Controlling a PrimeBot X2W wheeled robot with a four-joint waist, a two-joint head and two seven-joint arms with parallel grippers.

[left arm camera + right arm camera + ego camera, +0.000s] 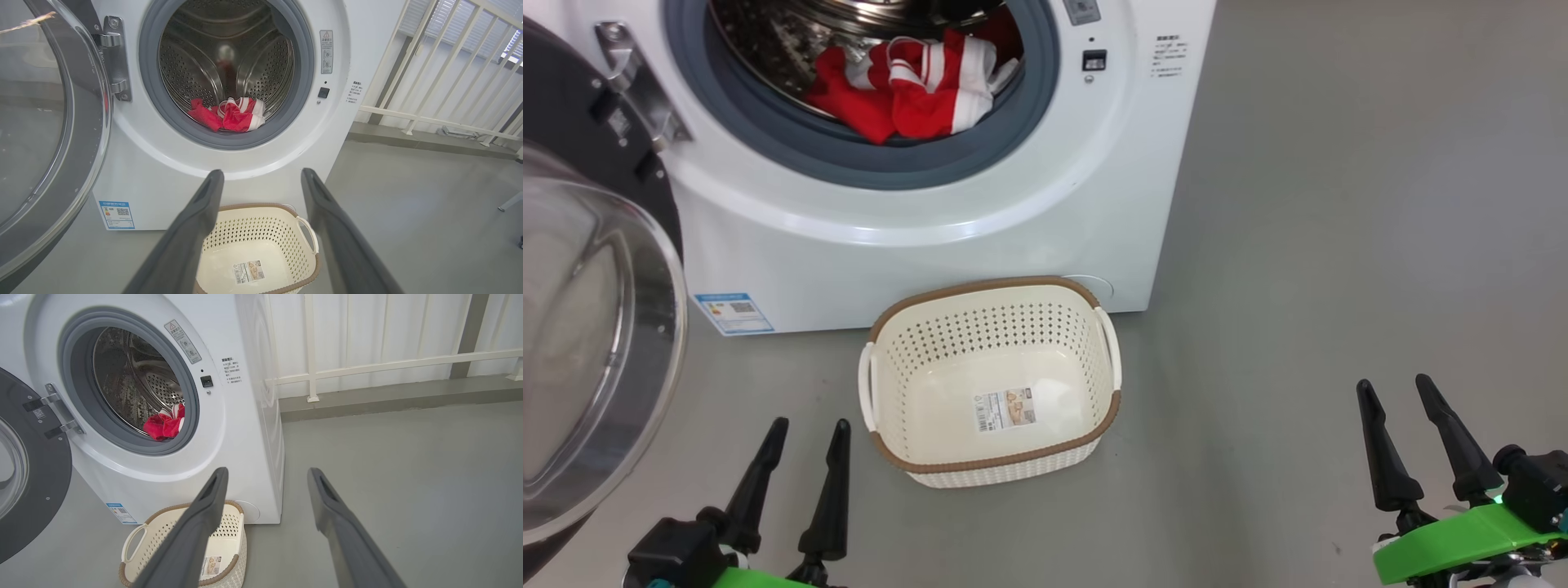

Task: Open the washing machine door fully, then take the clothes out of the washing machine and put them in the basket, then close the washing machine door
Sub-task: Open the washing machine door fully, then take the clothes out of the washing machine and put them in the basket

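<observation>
Two grippers, both with fingers spread wide and nothing between them.

- Left gripper: near left, fingers pointing toward the far side.
- Right gripper: near right, over bare floor, well apart from every other item.
- One basket: on the floor, just right of the left gripper and slightly farther off. Its far rim sits close to the foot of the washing machine. Contents: a bottom sticker and nothing else.
- One washing machine door: swung out to the left on its hinge. The glass bowl stands just left of the left gripper, apart from it. By the look of it, it is fully open.
- One bundle of clothes: red and white, at the near lower lip of the drum, resting against the grey gasket. Long axis runs left to right across the opening. Not yet taken out.

Bearing: from the left fingers the clothes lie far and slightly right, above the basket, and almost dead ahead in the left wrist view. From the right fingers they lie far and well to the left.

Judgement: the left arm is nearer and has the straighter reach, passing over the basket. The door on its left is the item to keep clear of.
</observation>
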